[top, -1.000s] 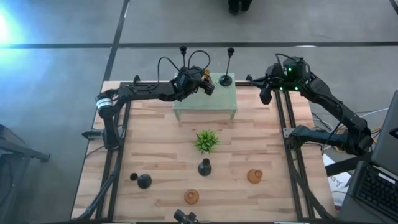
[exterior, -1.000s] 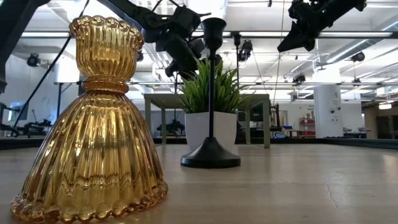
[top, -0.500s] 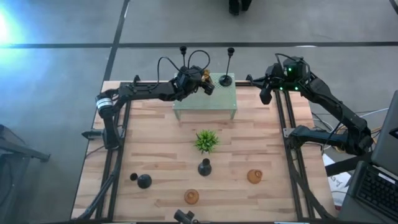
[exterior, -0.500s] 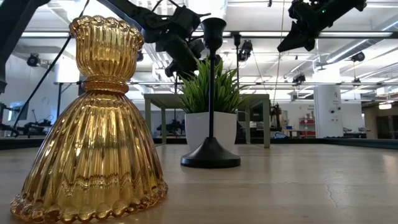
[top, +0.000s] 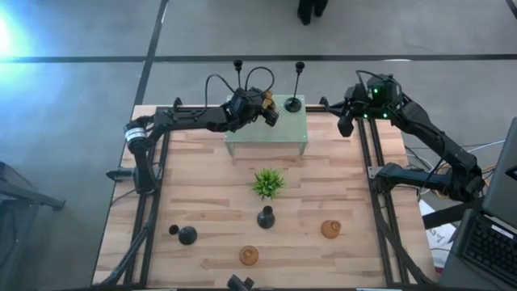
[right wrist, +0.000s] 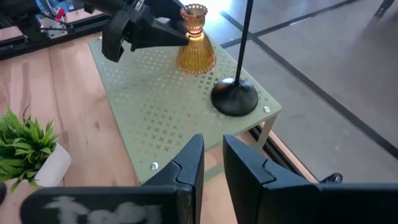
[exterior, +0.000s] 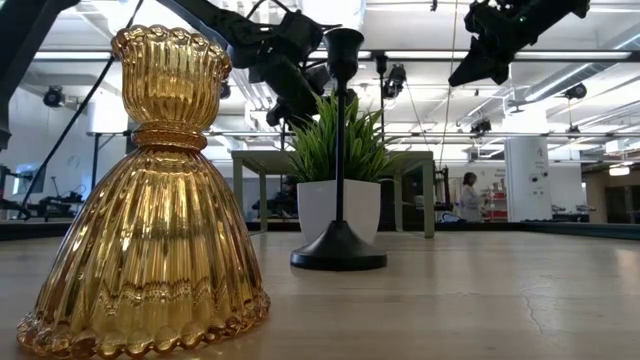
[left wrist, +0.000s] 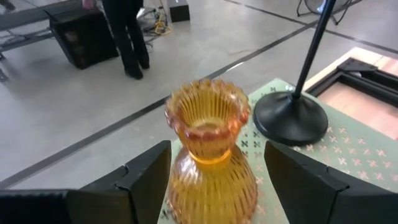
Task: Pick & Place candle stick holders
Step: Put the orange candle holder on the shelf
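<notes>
Amber glass candle holder (left wrist: 211,155) upright on the pale green perforated stand (right wrist: 168,99), beside a tall black holder (right wrist: 235,96); left gripper (left wrist: 214,180) fingers apart, flanking it; right gripper (right wrist: 211,163) nearly closed, empty, beyond the stand's edge.

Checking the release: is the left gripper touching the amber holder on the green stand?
Apart. The left wrist view shows the left gripper open, a gap between each finger and the amber holder, which stands on the green stand.

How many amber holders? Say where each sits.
3 amber holders: one on the green stand between the open left gripper's fingers, one by the table's front edge, one right of it.
</notes>
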Robot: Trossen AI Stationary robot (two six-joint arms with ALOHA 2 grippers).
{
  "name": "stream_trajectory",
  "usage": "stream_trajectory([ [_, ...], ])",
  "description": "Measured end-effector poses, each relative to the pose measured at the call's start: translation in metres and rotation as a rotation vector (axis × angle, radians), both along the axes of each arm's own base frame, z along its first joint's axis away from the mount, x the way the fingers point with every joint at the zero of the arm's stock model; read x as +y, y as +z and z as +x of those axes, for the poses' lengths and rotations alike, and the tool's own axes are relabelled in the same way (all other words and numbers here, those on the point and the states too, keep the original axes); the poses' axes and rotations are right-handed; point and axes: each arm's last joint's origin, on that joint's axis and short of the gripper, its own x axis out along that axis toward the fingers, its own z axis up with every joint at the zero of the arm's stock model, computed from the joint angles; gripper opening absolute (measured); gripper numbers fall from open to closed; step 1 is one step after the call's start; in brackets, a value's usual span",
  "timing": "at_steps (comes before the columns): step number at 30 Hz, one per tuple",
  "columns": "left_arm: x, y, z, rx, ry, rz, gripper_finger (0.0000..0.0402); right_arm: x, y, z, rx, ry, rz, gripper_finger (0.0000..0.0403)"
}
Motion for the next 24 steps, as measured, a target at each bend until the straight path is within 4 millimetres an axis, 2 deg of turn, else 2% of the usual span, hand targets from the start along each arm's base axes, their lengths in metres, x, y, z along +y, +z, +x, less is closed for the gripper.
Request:
stream_trajectory([
  [5,-0.01,0.002,-0.001,0.023,-0.015,-0.023,0.0264,0.0,0.0,0.0,0.001,0.0,0.002,0.0052],
  [11,-0.036,0.025,-0.009,0.005,-0.06,-0.036,0.0264,0.0,0.0,0.0,0.001,0.0,0.001,0.0052],
  [17,-0.084,0.046,-0.021,0.07,-0.171,-0.056,0.0258,0.0,0.0,0.0,0.002,0.0,0.002,0.0052],
  [24,-0.149,0.073,-0.052,0.134,-0.328,-0.05,0.0256,0.001,-0.001,0.0,0.011,0.001,0.009,0.0052],
])
